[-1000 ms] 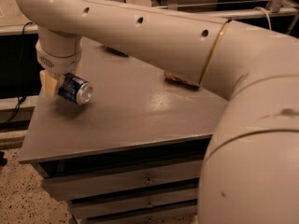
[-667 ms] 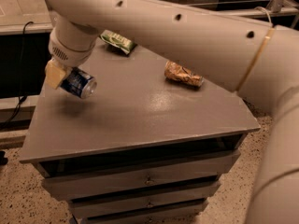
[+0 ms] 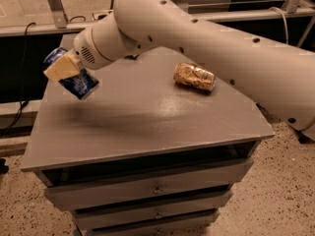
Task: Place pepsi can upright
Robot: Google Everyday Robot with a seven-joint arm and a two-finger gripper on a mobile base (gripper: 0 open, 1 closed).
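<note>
Pincer (image 3: 68, 74) above table (image 3: 147, 124) left | grips pepsi can (image 3: 83, 85) | dark blue, tilted

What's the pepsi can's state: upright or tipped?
Tipped. The gripper holds the pepsi can slanted at the left edge of the table; it is not standing on it.

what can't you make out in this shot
Camera view:
- gripper, over the table's left edge: far finger hidden behind the pepsi can.
- pepsi can: much of it covered by the near tan finger.
- gold can: label blurred.
- table: back edge hidden by the arm.
</note>
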